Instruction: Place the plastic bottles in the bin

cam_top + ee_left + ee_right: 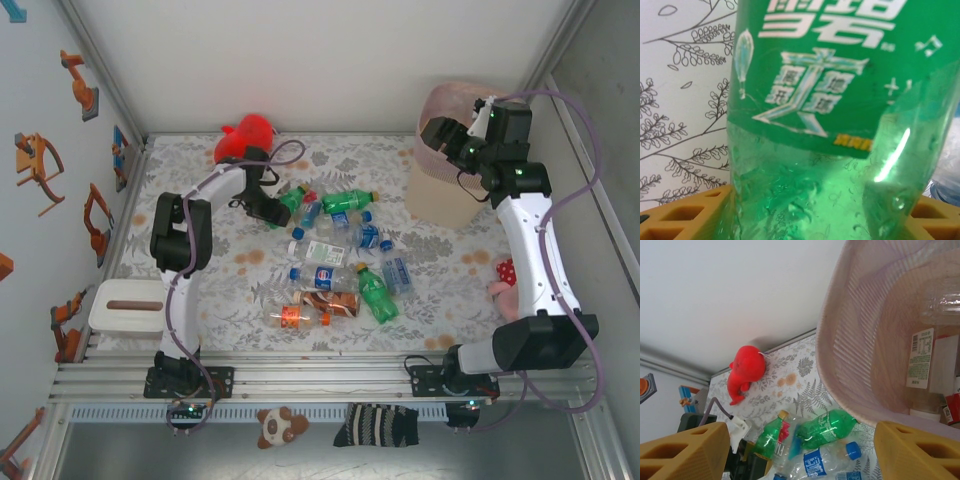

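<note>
Pick-up step: my left gripper (pixel 278 207) straddles green plastic bottle (pixel 815 100), hold unclear; right gripper (pixel 800 452) gapes empty over two-o'clock beige mesh bin (pixel 860 340).

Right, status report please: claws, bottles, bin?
Left claw around green bottle, hold unclear. Right claw open, empty, above bin. Many bottles on table. Path unobstructed.

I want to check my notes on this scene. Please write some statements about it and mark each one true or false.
1. The right fingers stand apart with nothing between them. True.
2. The bin holds nothing. False: a clear bottle lies inside.
3. A green bottle is between the left fingers. True.
4. The red plush toy lies inside the bin. False: it lies on the table, by the far wall.
</note>
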Robot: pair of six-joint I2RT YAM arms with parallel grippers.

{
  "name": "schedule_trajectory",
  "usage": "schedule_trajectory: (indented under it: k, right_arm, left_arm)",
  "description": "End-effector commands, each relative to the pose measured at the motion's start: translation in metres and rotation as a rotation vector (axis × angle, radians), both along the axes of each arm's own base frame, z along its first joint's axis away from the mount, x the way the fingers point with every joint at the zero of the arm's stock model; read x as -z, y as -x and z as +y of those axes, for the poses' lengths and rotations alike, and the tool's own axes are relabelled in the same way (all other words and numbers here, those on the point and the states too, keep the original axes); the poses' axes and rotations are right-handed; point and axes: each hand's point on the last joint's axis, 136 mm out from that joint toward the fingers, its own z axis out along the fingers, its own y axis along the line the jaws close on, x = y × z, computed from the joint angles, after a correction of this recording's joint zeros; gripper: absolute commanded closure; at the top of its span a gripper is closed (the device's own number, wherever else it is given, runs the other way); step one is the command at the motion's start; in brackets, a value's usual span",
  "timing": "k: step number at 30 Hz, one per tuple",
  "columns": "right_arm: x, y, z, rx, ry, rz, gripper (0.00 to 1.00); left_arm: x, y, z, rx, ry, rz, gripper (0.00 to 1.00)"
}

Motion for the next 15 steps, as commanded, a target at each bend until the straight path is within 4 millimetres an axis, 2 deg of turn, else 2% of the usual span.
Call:
schedule_trajectory:
  k: [1, 8, 15]
  right_arm:
    - [-0.022, 0.007, -0.001, 0.005, -0.014, -0.065, 0.25]
    - [-0.033, 0.014, 0.009, -0.044, -0.050, -0.095, 0.26]
    - [-0.055, 0.029, 0.036, -0.179, -0.091, -0.233, 0.26]
  left_arm:
    - [-0.018, 0.006, 0.003, -0.023, 0.016, -0.014, 0.45]
    - [-0.069, 0.006, 0.008, -0.066, 0.061, -0.136, 0.46]
    - [-0.140, 0.019, -0.005, -0.074, 0.230, -0.245, 0.48]
